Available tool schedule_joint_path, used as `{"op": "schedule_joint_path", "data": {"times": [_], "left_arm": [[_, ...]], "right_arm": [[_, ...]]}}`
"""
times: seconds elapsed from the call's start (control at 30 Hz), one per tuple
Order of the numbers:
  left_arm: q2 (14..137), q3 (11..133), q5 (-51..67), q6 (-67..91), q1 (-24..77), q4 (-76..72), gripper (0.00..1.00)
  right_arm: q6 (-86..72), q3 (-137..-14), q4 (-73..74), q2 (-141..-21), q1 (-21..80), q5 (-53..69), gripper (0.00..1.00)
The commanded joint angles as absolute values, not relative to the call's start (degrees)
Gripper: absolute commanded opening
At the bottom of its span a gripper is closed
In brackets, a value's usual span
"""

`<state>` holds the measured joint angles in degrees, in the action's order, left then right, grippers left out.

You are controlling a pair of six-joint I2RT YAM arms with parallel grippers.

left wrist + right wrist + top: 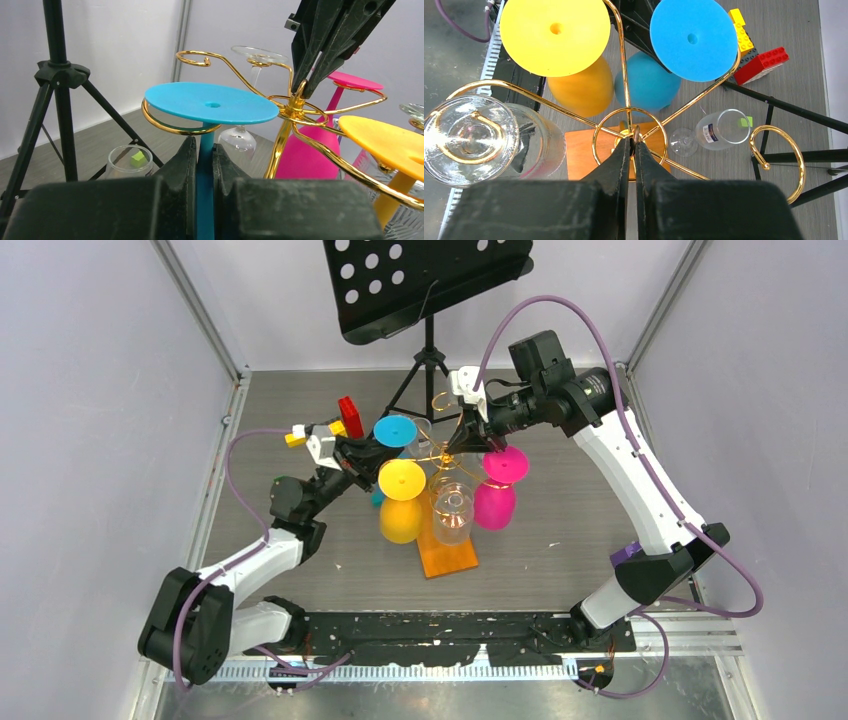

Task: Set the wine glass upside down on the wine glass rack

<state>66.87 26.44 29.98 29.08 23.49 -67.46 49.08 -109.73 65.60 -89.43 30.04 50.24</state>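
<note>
Rack (280,145) is standing mid-table on its orange base (448,555), its gold arms curling out from the top of the stem. The left gripper (204,145) is holding the blue glass (210,102) upside down, fingers clamped narrow on the stem just below the foot. The foot is lying over one loop arm with the stem running down through the loop; whether the foot is bearing on the wire is unclear. The blue bowl is hanging below, beside the stem of the rack. The right gripper (633,142) is reaching in from above, its fingers pinched tight on the small wire loop at the top of the rack. A yellow glass (402,480), a pink glass (505,465) and a clear glass (452,505) are hanging upside down from other arms. Another clear glass (724,130) is standing upright on the table, near some bricks (761,62) and the legs of the music stand (420,280)
</note>
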Motion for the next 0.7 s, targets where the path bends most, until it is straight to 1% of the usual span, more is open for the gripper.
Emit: {"op": "schedule_joint_path", "data": {"times": [0.0,0.07,0.27,0.37,0.43,0.47,0.53,0.67], "left_arm": [[66.35,25.90,31.08,27.25,23.18,-66.60,0.16],[65.99,25.26,30.09,27.17,23.14,-66.38,0.29],[61.48,24.43,26.42,24.35,23.12,-60.61,0.54],[57.65,24.81,23.65,22.35,23.16,-54.21,0.66],[54.38,25.48,20.97,21.14,23.12,-45.88,0.81],[52.48,26.09,19.04,20.76,23.12,-41.31,0.85],[48.34,27.55,14.72,20.05,23.13,-31.82,0.92],[41.80,28.19,4.43,20.47,23.07,-17.06,0.99]], "right_arm": [[49.31,-110.93,63.11,-90.05,30.15,48.78,0.05],[49.30,-110.92,63.11,-90.01,30.15,48.79,0.05],[49.31,-110.93,62.74,-89.66,30.14,48.80,0.05],[49.31,-110.87,62.12,-89.40,30.10,48.75,0.05],[49.12,-110.84,61.80,-89.31,30.14,48.64,0.05],[49.04,-110.83,61.70,-89.30,30.10,48.59,0.05],[48.95,-110.87,61.52,-89.29,30.14,48.50,0.05],[48.95,-110.57,61.19,-89.07,30.14,48.41,0.05]]}}
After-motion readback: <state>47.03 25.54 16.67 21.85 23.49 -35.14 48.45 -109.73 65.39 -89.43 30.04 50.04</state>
